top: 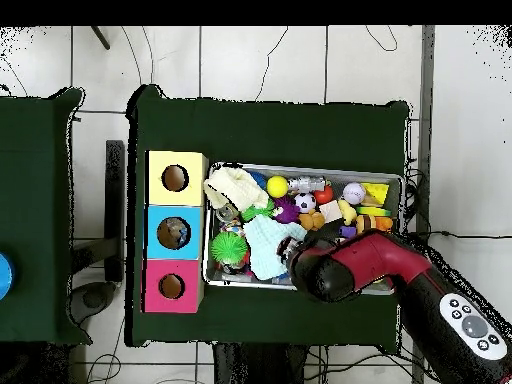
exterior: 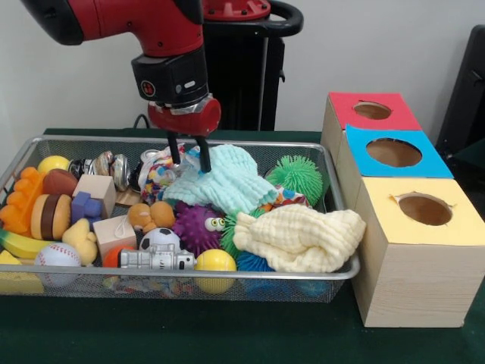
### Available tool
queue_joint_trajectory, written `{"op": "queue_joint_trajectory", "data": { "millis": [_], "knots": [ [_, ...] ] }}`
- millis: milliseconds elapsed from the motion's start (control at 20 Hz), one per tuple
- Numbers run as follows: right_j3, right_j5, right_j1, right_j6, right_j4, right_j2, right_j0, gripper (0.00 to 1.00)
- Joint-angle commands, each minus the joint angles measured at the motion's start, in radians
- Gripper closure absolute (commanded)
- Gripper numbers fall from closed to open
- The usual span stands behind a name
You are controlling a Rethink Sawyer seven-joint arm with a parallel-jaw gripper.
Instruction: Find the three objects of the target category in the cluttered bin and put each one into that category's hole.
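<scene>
My gripper (exterior: 189, 156) hangs over the back middle of the wire bin (exterior: 227, 274). Its two black fingers stand apart, and the raised top corner of a light blue cloth (exterior: 225, 183) sits to their right. That cloth (top: 263, 246) lies spread over other toys. A cream cloth (exterior: 300, 239) lies bunched at the bin's front right corner, and it shows as the cream cloth (top: 232, 186) in the overhead view. Beside the bin stand three boxes with round holes: red (exterior: 371, 111), blue (exterior: 394, 152) and yellow (exterior: 424, 209). In the overhead view the arm (top: 325, 266) hides the gripper.
The bin holds several toys: a green spiky ball (exterior: 297, 174), a purple spiky ball with eyes (exterior: 195, 226), a yellow ball (exterior: 215, 261), a baseball (exterior: 57, 254), a toy burger (exterior: 50, 216), wooden blocks (exterior: 97, 191) and a banana (exterior: 23, 244). A green cloth (exterior: 227, 334) covers the table.
</scene>
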State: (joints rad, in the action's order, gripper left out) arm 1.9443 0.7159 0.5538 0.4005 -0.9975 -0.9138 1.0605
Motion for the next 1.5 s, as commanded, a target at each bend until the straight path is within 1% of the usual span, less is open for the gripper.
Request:
{"op": "queue_joint_trajectory", "data": {
  "millis": [50,500,950,1500],
  "knots": [
    [-0.143,-0.022,-0.049,0.038,-0.093,0.055,-0.028,0.0],
    [-0.139,-0.023,-0.044,-0.005,-0.15,0.1,-0.056,0.0],
    [-0.145,-0.007,-0.044,-0.004,-0.146,0.113,-0.061,0.0],
    [-0.134,0.015,-0.004,-0.005,-0.123,0.116,-0.069,0.0]
  ]
}}
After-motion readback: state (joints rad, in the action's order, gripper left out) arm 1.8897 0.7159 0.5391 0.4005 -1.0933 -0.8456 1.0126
